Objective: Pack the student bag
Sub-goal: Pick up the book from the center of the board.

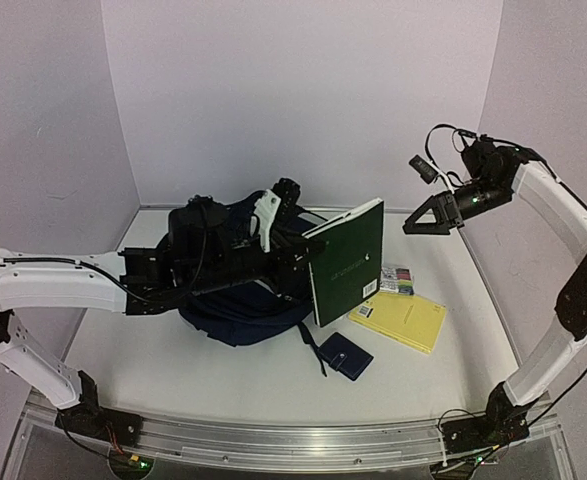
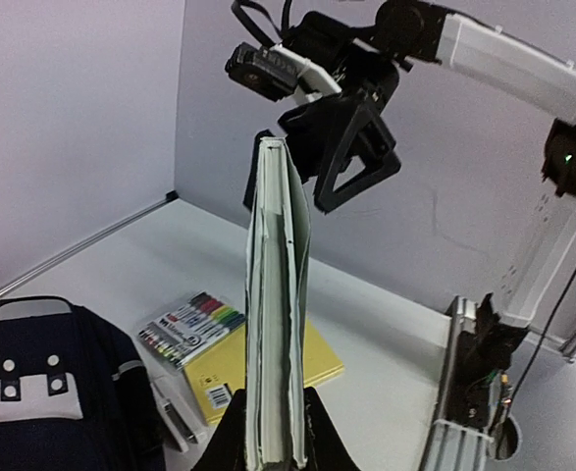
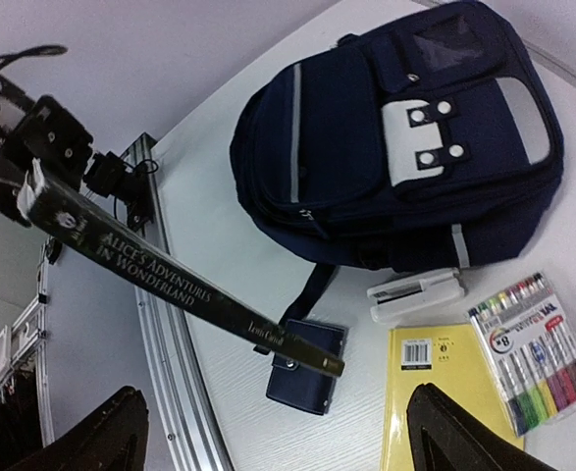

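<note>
Green book (image 2: 273, 324) sits right at the left wrist lens, clamped between the left gripper (image 2: 273, 437) fingers, one pad on each cover. The book stands on edge and sticks straight out ahead of the jaws. Spine reads "Alice's Adventures in Wonderland" in the right wrist view. Book looks clear of the table (image 1: 223, 390).

Right gripper (image 2: 337, 147) hangs high, just past the book's far end, jaws spread wide with nothing between them.

Student bag (image 3: 366, 128) lies flat on the table, patch side up. It's under the left wrist and arm, below and to the left of the left jaws. It's well below the right jaws.

Other items on the table, under and beyond the left jaws:
- marker pack (image 2: 191, 326)
- yellow notebook (image 3: 445, 392), just beside the markers
- small white stapler-like item (image 3: 417, 292), against the bag's lower edge
- navy wallet (image 3: 307, 368), near the bag strap, directly under the book in the right wrist view
</note>
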{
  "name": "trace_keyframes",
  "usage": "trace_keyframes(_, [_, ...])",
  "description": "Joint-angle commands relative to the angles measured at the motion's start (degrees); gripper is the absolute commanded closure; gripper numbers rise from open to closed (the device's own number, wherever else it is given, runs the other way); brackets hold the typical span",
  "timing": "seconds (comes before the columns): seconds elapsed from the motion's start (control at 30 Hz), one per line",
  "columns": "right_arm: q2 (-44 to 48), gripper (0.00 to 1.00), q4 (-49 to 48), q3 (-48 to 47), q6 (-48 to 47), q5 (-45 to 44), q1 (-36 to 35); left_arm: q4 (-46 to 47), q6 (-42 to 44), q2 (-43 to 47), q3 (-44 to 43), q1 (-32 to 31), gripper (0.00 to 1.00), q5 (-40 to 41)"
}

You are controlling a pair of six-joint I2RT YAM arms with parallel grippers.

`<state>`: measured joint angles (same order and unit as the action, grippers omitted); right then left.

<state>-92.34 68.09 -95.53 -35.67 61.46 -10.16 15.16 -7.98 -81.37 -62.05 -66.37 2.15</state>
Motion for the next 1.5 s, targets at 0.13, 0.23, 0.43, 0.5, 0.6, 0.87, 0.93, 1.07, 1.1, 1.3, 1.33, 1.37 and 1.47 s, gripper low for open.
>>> trace_keyframes(0.13, [6.33, 0.13, -2.17, 5.99, -6.19, 6.58, -8.44, 14.15, -9.23, 9.04, 2.93, 3.01, 1.0, -9.06])
trace_keyframes(0.23, [6.48, 0.2, -2.75, 6.65, -5.2, 7.85, -10.32, 16.79, -12.26, 9.87, 4.32, 4.21, 1.0, -10.74])
trace_keyframes(0.43, [6.33, 0.44, -3.28, 6.51, -3.25, 9.37, -14.35, 19.4, -14.57, 10.65, 5.9, 5.34, 1.0, -11.64])
trace_keyframes(0.5, [6.59, 0.45, -3.74, 6.53, -2.35, 10.03, -15.09, 20.89, -15.82, 11.05, 6.86, 6.02, 1.0, -12.19])
trace_keyframes(0.6, [6.46, 0.54, -4.47, 6.46, -1.09, 11.4, -15.72, 22.35, -17.64, 11.48, 7.53, 6.82, 1.0, -13.12])
trace_keyframes(0.87, [6.74, 0.99, -4.98, 2.9, 4.1, 12.43, -16.74, 17.5, -21.54, 12.09, 7.74, 8.15, 0.96, -6.67])
trace_keyframes(0.93, [7.41, 1.0, -5.39, 2.11, 5.14, 10.42, -16.8, 13.8, -22.98, 12.04, 7.06, 8.27, 0.73, -3.42])
trace_keyframes(1.07, [9.44, 1.0, -12.57, 2.52, 12.23, -0.56, -16.75, 5.8, -26.62, 12.29, 5.92, 8.73, 0.28, 3.87])
trace_keyframes(1.1, [9.79, 1.0, -15.09, 2.67, 14.43, -5.7, -16.75, 3.27, -27.36, 12.55, 5.67, 8.88, 0.23, 5.37])
trace_keyframes(1.3, [9.41, 1.0, -20.83, -1.72, 14.48, -28.32, -16.79, -13.33, -34.73, 14.4, 2.79, 10.61, 0.06, 14.19])
trace_keyframes(1.33, [9.34, 1.0, -21.63, -2.38, 13.57, -31.48, -16.91, -14.53, -36.27, 14.93, 2.77, 11.04, 0.03, 14.18])
trace_keyframes(1.37, [9.3, 1.0, -22.51, -2.9, 12.69, -34.38, -17.08, -14.77, -37.57, 15.64, 3.04, 11.47, 0.01, 13.61])
trace_keyframes(1.47, [9.38, 1.0, -26.01, -3.2, 8.4, -43.64, -18.12, -14.81, -40.47, 17.91, 4.4, 12.92, 0.0, 10.05])
